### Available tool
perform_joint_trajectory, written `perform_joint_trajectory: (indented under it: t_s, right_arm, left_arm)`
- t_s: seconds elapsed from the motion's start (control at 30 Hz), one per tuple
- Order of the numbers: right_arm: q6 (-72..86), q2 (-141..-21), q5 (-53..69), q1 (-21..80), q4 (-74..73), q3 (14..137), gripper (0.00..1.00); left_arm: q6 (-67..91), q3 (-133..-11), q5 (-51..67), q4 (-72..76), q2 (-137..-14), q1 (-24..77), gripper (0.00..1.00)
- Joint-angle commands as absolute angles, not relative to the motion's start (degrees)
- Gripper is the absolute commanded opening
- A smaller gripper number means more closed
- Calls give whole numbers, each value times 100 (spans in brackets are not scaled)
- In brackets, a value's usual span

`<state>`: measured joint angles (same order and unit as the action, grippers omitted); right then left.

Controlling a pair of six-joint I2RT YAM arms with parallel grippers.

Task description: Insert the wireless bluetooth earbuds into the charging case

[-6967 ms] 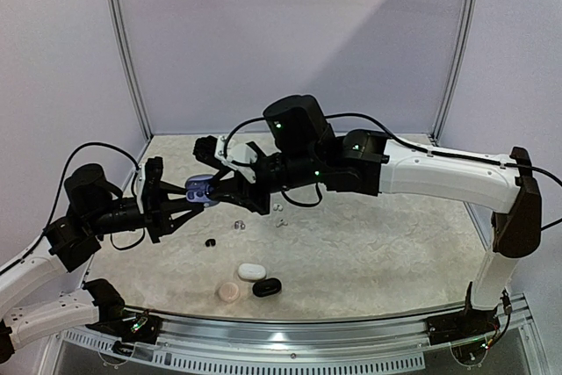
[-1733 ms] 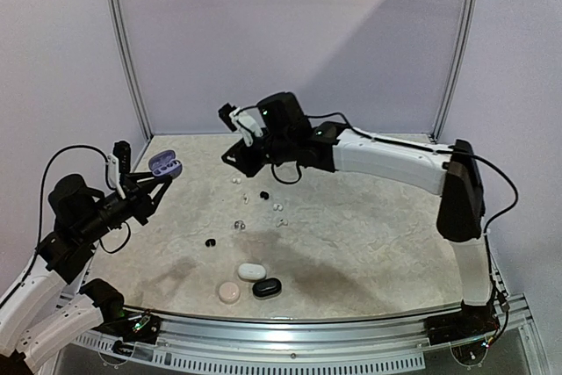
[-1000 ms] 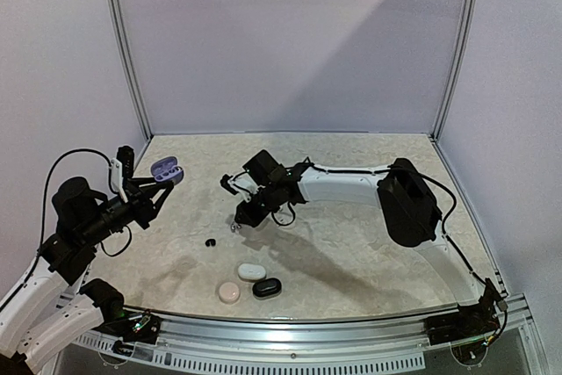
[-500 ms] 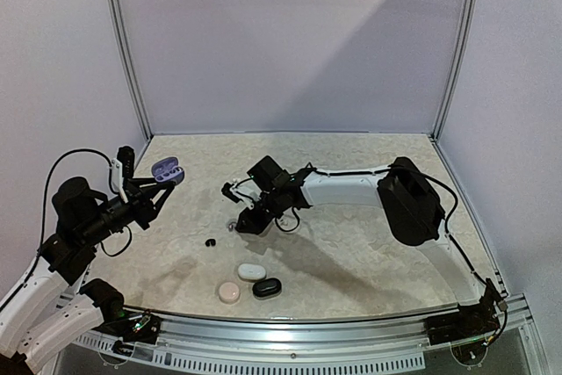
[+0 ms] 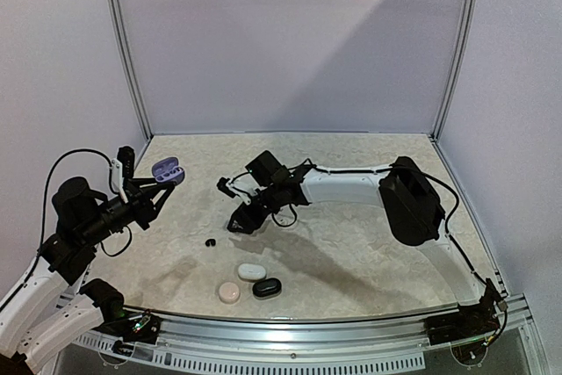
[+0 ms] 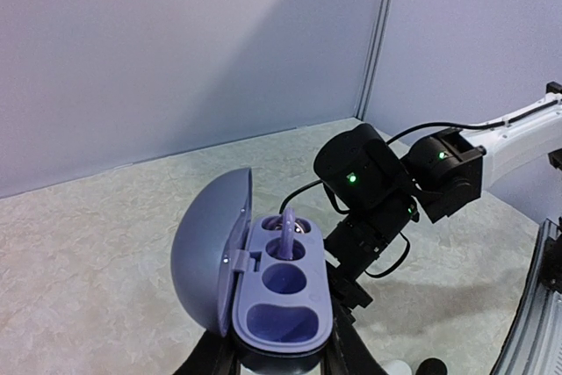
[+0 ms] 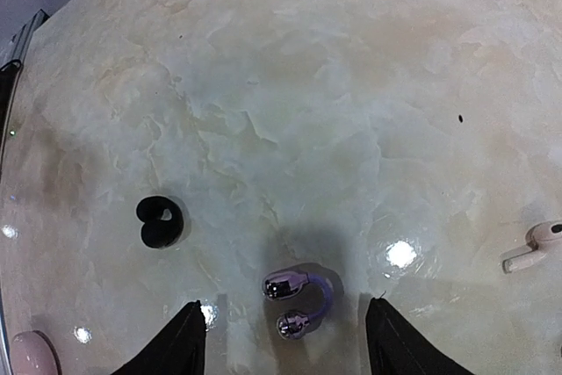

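Straddling a purple earbud (image 7: 297,300) on the marbled table (image 7: 351,85), the right gripper (image 7: 283,324) has its jaws wide, touching nothing. A black earbud (image 7: 160,221) and a white earbud (image 7: 534,248) lie off to either side. The left gripper (image 5: 162,178) clamps the open charging case (image 6: 272,283) aloft (one bud (image 6: 288,224) seated inside). Three closed cases (image 5: 251,271) sit near the front edge.

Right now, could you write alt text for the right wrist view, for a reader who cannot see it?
A small purple plastic earbud lies on the beige marbled table between the right gripper's open black fingers. A black earbud lies left, a white earbud far right.
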<state>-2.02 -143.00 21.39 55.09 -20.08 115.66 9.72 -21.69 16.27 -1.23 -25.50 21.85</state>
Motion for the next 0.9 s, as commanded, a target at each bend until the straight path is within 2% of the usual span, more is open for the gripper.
perform_joint_trajectory:
  t_s: [0.0,0.3,0.4,0.5,0.63,0.87]
  right_arm:
    - [-399,-14545,2006,5543,-1783,11720,63]
    - [-740,-14845,1843,5677,-1681,11818,61]
    - [-797,-14900,1827,5706,-1713,11815,55]
    - [-959,-14895,1765,5752,-1823,11761,44]
    - [-1105,-14742,1722,5789,-1793,11527,36]
    - [-1224,-14250,1551,5795,-1744,10940,31]
  left_arm:
    - [1002,-2100,1722,-97,-2559,2112,0]
    - [1011,-2092,1740,-97,-2567,2114,0]
    - [1017,-2091,1740,-99,-2569,2111,0]
    - [1007,-2087,1731,-101,-2559,2116,0]
    - [1022,-2079,1739,-97,-2573,2110,0]
    - [1011,-2083,1740,-97,-2595,2111,0]
